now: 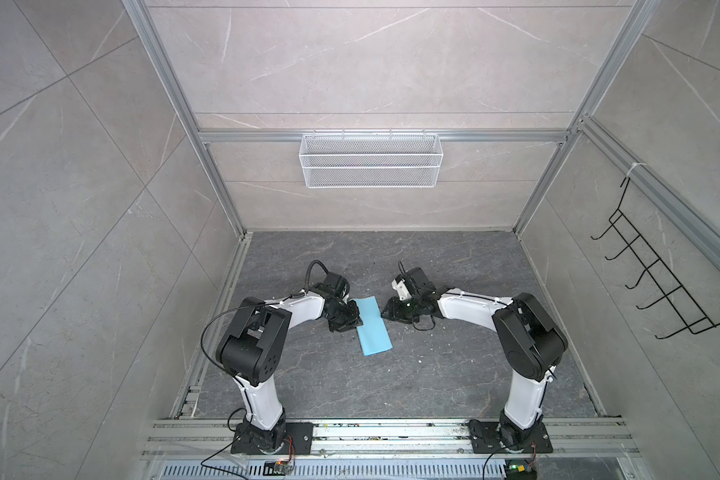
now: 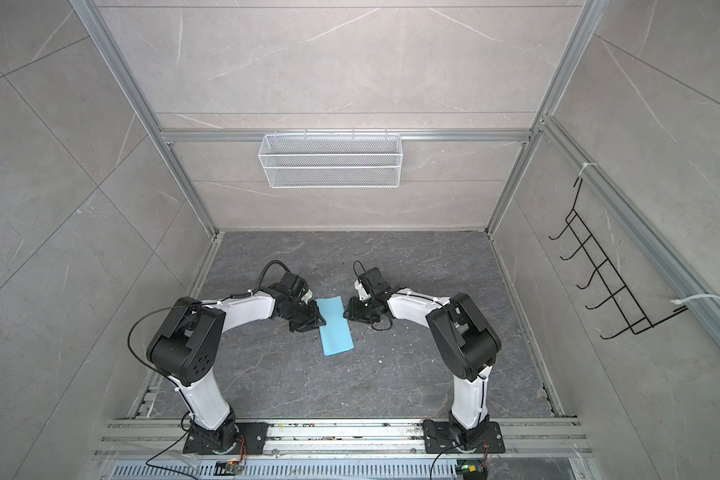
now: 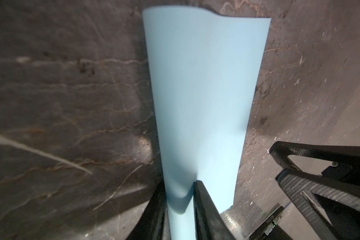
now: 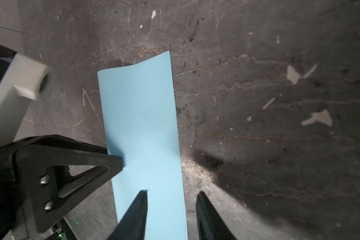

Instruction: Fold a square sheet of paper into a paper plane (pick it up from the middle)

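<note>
Roughly mid-counter, light-blue sheet of paper [image 1: 373,326] lying slightly askew as a long narrow strip on the dark stone counter [image 1: 454,374], set between the two arms in both top views. Flanked closely on either long edge: left tool [image 1: 353,318] against one side, right tool [image 1: 385,312] just beside the other, both low over the surface.

Seen through the left wrist camera, paper [image 3: 200,104] running straight out from between the jaws of the left tool [image 3: 180,185], black fingers [image 3: 206,207] only narrowly parted and the strip filling the gap (a shadowed bulge visible there). Pinched or merely straddled: impossible to tell.

Seen through the right wrist camera, right tool [image 4: 172,192] plainly parted and holding nothing, one finger [image 4: 137,214] over the paper [image 4: 143,135], its partner over bare stone, the strip's long edge between them. Tip of a left-tool finger [image 4: 81,164] touching the opposite edge. Far end of the strip gently wavy in both wrist views. Pale flecks [image 4: 318,120] scattered on the stone nearby. Behind, white wire basket [image 1: 371,160] on the back wall and black hook rack [image 1: 657,282] on the side wall.
</note>
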Robot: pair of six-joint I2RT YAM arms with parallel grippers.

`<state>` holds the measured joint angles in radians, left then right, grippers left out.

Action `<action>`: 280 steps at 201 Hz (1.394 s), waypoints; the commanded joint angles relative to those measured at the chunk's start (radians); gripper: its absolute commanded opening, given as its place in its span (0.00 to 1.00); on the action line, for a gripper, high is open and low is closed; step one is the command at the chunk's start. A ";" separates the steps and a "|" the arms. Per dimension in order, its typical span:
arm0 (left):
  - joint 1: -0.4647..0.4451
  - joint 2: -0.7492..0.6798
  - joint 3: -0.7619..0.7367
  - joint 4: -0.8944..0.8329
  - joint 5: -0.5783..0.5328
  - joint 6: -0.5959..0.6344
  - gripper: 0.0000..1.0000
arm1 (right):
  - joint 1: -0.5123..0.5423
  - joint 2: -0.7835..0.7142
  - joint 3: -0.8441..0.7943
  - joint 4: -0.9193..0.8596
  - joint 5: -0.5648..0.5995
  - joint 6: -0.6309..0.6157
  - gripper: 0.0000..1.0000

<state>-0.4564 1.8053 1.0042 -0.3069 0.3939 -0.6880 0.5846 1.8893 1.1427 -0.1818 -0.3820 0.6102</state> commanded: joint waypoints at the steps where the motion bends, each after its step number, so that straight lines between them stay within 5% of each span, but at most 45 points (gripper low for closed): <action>1: -0.008 0.068 -0.037 -0.115 -0.084 0.027 0.27 | 0.003 0.016 0.022 0.002 0.001 0.017 0.42; 280: -0.008 0.100 -0.033 -0.138 -0.058 0.113 0.28 | 0.030 0.098 0.085 0.010 -0.148 0.001 0.41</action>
<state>-0.4557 1.8164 1.0176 -0.3283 0.4015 -0.6044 0.6075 1.9656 1.1919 -0.1631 -0.5076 0.6167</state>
